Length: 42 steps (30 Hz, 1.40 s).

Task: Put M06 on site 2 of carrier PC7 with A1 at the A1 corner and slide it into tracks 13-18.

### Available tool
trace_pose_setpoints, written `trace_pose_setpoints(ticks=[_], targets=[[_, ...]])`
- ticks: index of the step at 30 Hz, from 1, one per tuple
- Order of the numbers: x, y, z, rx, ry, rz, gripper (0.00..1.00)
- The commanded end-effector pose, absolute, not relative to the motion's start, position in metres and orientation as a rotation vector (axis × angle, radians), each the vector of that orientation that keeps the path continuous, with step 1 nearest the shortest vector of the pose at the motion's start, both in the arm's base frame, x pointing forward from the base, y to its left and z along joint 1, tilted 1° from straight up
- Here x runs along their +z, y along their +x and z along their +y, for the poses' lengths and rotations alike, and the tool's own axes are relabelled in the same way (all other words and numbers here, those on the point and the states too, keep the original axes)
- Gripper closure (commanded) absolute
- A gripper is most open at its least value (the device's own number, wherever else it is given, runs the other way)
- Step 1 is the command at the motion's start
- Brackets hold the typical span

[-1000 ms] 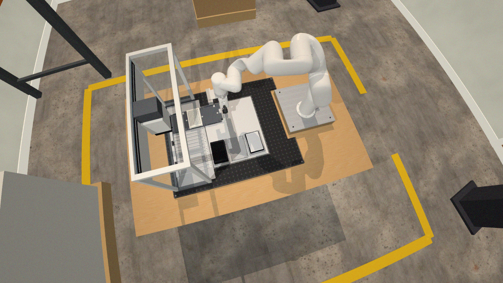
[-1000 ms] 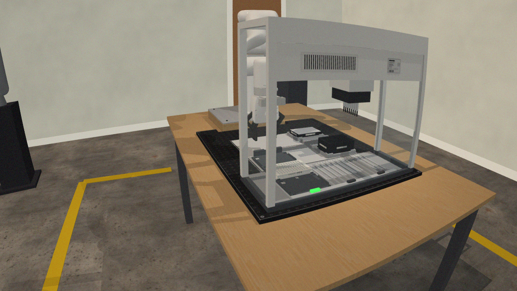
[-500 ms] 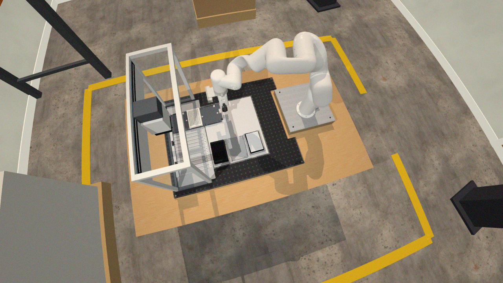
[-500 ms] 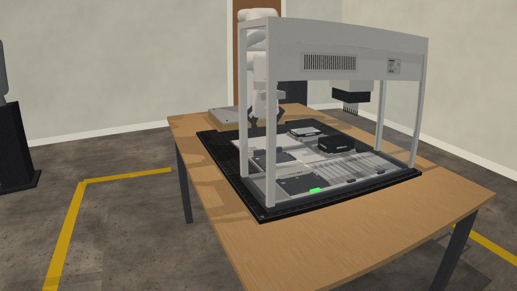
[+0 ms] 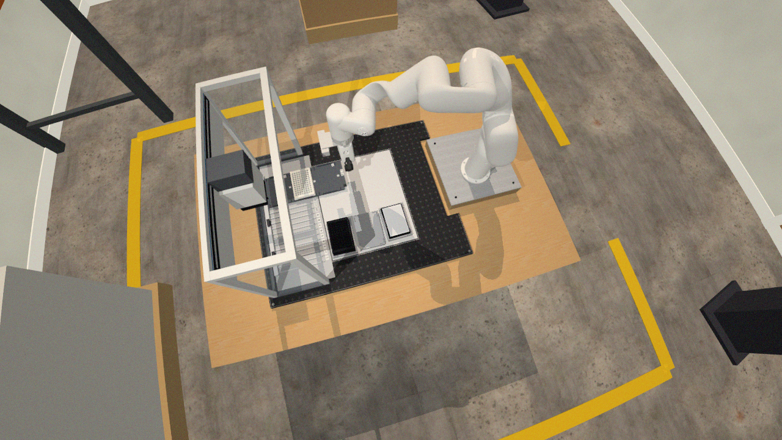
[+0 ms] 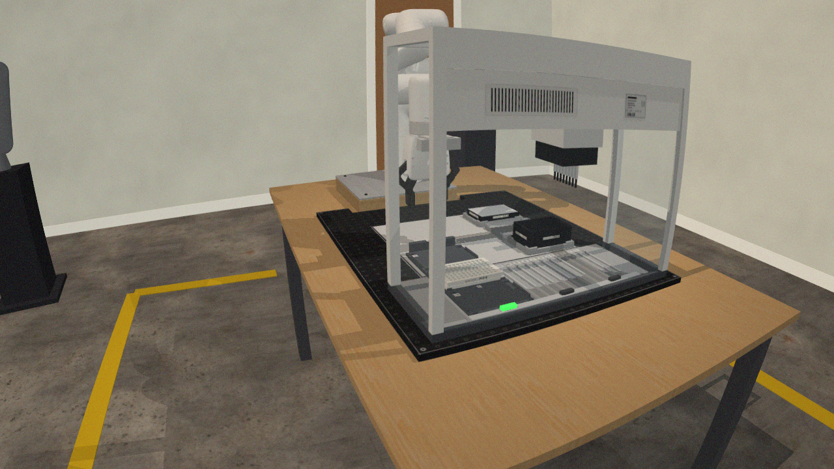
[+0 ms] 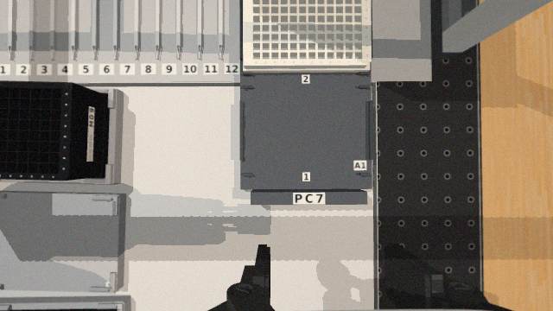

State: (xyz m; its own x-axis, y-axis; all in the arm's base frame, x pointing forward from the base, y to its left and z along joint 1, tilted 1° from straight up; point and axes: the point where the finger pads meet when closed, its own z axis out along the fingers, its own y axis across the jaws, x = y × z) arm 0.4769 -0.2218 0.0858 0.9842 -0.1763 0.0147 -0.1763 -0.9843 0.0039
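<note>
The dark carrier PC7 lies straight in the tracks to the right of number 12, its handle toward me. The white 96-well plate M06 sits flat on site 2. Site 1 is bare, and so is site 3 in the exterior view. A green lamp glows behind the carrier. My gripper is open and empty, above the apron just behind the handle. M06's labels are not visible.
The black block M09 sits in its nest, and M60 in its own. The nest between them is empty. The instrument frame and its pipetting head stand over the rails.
</note>
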Motion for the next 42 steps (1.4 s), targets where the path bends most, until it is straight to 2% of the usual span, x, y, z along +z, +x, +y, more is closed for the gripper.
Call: trace_pose_setpoints(ticks=[1,42], targets=[[0.094,0.478,-0.222,0.029,3.123,-0.277,0.19],[0.15,0.477,-0.221,0.029,3.123,-0.277,0.19]])
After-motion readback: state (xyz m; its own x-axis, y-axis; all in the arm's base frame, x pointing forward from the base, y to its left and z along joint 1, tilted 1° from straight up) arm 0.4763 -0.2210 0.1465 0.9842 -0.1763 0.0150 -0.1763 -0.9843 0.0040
